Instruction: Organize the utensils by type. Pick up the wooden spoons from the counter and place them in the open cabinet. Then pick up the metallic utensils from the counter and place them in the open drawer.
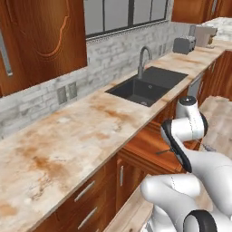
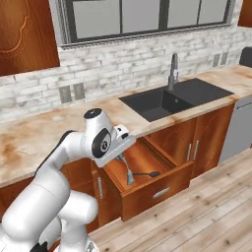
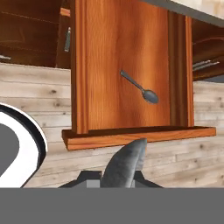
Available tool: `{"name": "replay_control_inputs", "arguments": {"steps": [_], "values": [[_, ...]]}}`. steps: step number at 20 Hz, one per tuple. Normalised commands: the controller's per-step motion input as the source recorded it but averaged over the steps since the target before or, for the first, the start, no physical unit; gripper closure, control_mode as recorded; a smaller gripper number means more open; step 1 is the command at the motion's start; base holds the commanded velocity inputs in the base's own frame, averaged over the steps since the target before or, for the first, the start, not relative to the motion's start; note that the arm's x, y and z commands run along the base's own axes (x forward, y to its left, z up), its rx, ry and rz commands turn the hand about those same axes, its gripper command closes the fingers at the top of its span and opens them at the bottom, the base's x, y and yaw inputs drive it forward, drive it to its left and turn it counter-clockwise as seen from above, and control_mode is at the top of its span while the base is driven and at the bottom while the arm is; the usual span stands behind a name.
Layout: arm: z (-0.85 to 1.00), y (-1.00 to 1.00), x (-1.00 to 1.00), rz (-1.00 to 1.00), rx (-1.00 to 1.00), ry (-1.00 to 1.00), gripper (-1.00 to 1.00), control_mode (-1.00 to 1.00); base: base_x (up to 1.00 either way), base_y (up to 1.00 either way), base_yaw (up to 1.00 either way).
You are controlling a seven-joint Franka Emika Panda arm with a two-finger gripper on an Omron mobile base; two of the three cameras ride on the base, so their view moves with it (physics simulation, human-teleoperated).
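The open drawer [image 2: 147,189] stands pulled out below the counter [image 2: 29,138], left of the sink. On its wooden floor lies a small dark metal spoon [image 2: 147,174], which the hand view shows in the drawer's middle [image 3: 141,88]. My gripper [image 2: 121,157] hangs over the drawer's left part, shut on a slim silver metal utensil [image 2: 127,172] that points down into the drawer. In the hand view this utensil [image 3: 127,164] rises grey between my fingertips, in front of the drawer's front panel [image 3: 131,136]. The left base view shows the drawer [image 1: 147,145] partly behind my arm.
A black sink [image 1: 147,86] with a curved tap [image 1: 143,59] is set in the counter [image 1: 68,145]. A toaster [image 1: 183,45] stands at the far end. A reddish wall cabinet door [image 1: 41,36] hangs at upper left. Closed drawers [image 1: 86,204] run under the counter.
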Motion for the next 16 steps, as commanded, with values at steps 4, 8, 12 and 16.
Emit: {"name": "replay_control_inputs", "arguments": {"steps": [4, 8, 12, 16], "values": [[0.0, 0.0, 0.0, 0.0, 0.0, 0.0, 1.0, 1.0, 0.66, 0.27, -0.39], [0.0, 0.0, 0.0, 0.0, 0.0, 0.0, 1.0, 1.0, 0.53, 0.23, -0.28], [0.0, 0.0, 0.0, 0.0, 0.0, 0.0, 1.0, 1.0, 0.41, 0.04, -0.19], [-0.02, 0.02, 0.07, -0.02, 0.0, 0.0, 1.0, -1.0, 0.23, 0.01, -0.09]]}}
